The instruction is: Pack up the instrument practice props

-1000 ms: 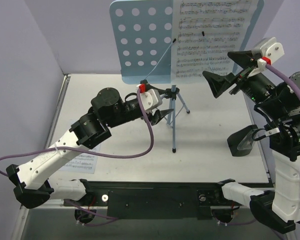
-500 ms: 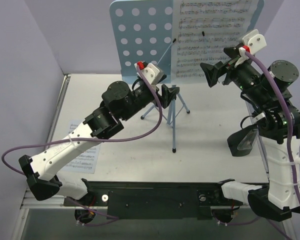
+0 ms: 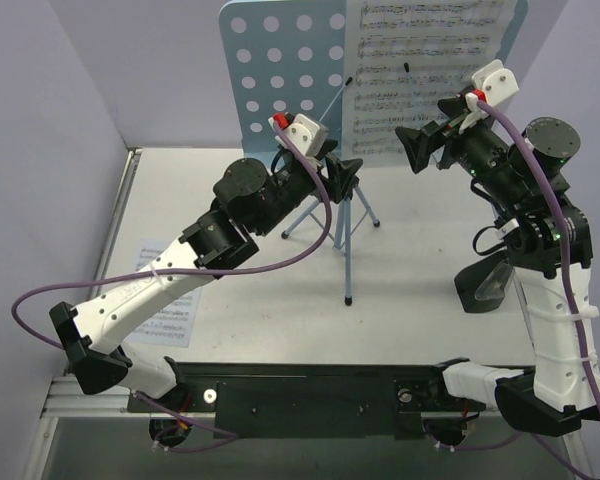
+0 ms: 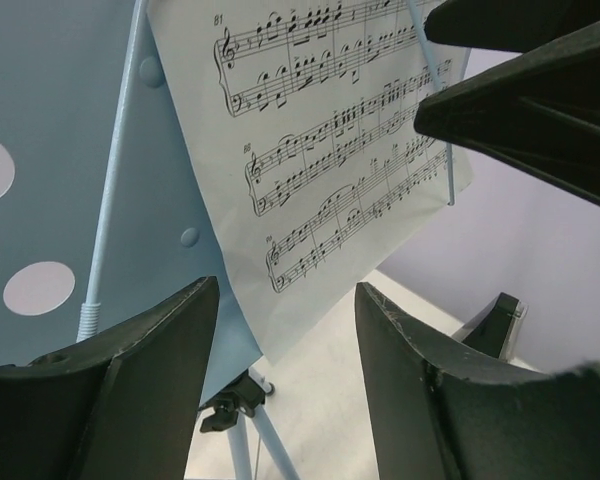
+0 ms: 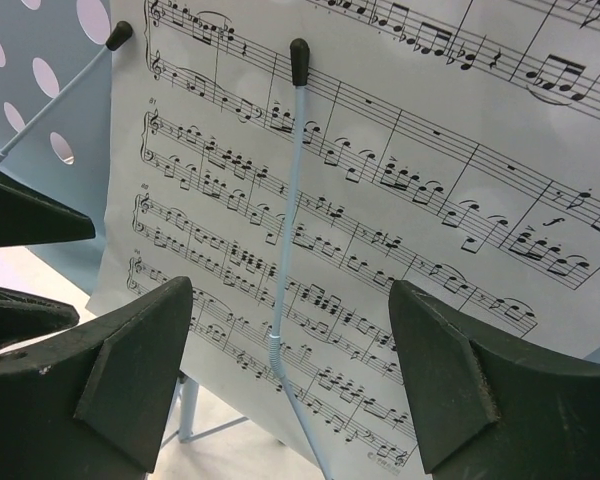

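While the left arm has lifted, the right has lowered and both have closed in since a second ago, my left gripper [image 3: 348, 175] and right gripper [image 3: 415, 150] hang with jaws apart (holding nothing) before the page [image 3: 425, 60]. It faces me, long axis vertical, on the upright stand [image 3: 280, 80] at the back of the table [image 3: 420, 260].

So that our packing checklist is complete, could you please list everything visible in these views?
music stand: one, light blue, hole-punched, back centre on tripod legs
sheet-music pages: two, white; one on the stand, another lying flat at near left
metronome: one, dark, right side
table: one, pale grey
cables: two, purple, along the arms
left gripper: black, open, below the stand's page
right gripper: black, open, facing that page
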Controlling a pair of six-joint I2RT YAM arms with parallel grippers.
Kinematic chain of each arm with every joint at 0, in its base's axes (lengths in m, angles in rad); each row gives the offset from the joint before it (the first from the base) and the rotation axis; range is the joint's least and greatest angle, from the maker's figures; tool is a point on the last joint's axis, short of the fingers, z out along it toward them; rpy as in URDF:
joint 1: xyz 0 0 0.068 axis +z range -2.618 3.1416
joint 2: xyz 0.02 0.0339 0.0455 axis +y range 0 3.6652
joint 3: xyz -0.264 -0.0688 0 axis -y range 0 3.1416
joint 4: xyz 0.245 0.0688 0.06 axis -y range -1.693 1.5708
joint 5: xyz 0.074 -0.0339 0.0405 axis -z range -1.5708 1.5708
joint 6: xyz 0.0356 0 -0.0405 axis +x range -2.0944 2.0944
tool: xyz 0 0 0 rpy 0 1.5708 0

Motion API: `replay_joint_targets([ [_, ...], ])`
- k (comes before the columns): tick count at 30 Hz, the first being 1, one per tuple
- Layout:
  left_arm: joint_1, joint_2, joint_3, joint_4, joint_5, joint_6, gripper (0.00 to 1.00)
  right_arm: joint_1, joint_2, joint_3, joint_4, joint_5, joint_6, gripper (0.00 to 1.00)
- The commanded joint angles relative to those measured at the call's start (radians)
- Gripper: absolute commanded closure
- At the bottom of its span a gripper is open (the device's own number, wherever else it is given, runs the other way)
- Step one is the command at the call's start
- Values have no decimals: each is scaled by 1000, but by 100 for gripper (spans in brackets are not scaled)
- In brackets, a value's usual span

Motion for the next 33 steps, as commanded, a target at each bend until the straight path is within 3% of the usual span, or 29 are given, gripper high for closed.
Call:
replay_joint_targets([
  [1, 8, -1, -2, 123, 45, 19, 34, -4, -12, 3, 64, -5, 18, 26],
  [7, 59, 26, 18, 134, 69, -7, 36, -4, -4, 3, 63, -14, 27, 26],
  [19, 108, 59, 40, 169, 305, -69, 53, -4, -16, -23, 66, -9, 27, 27],
  [33, 109, 142, 141, 189, 344, -125, 67, -6, -38, -43, 73, 32, -8, 41],
])
